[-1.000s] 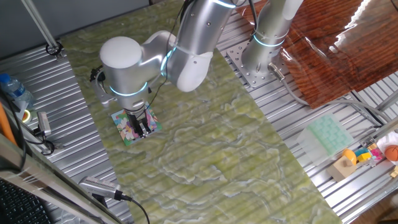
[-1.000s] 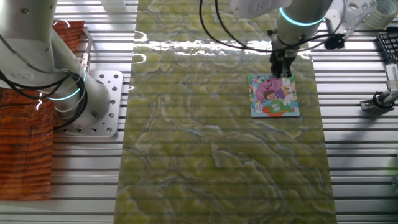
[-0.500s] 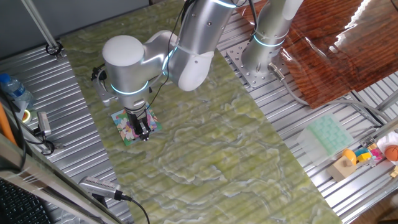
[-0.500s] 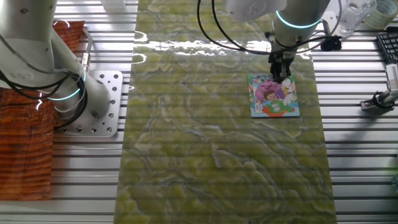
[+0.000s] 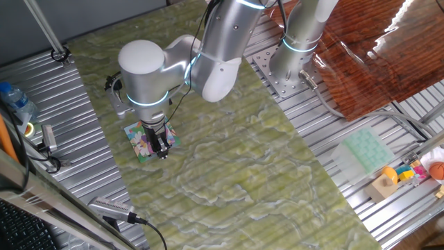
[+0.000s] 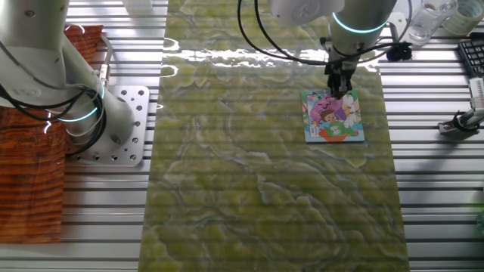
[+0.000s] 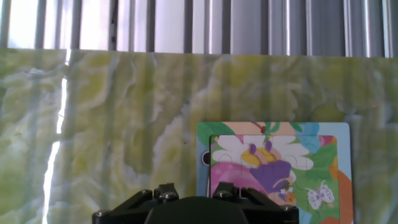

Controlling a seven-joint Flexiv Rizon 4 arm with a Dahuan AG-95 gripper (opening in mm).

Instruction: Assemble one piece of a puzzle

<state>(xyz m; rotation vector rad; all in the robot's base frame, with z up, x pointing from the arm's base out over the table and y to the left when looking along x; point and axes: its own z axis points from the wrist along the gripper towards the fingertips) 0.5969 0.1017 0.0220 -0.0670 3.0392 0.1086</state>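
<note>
The puzzle [image 5: 144, 142] is a small square cartoon jigsaw with a blue edge, lying on the green marbled mat. It also shows in the other fixed view [image 6: 333, 117] and at the lower right of the hand view [image 7: 273, 168]. My gripper [image 5: 161, 150] hangs over the puzzle's edge, just above it; in the other fixed view [image 6: 338, 92] it is at the puzzle's top edge. Its fingers look partly open with nothing seen between them. The hand view shows only the black gripper body [image 7: 193, 210]. No separate pink-and-white piece is visible; the picture looks filled.
The green marbled mat [image 5: 243, 160] covers the slatted metal table. A second arm's base [image 6: 113, 125] stands at the left. A pale green moulded tray [image 5: 368, 149] and toy blocks [image 5: 388, 182] sit at the far right. Tools and a bottle [image 5: 14, 101] lie left.
The gripper has shifted slightly along the puzzle's edge and its fingers look wider apart than one second ago. The puzzle has not moved.
</note>
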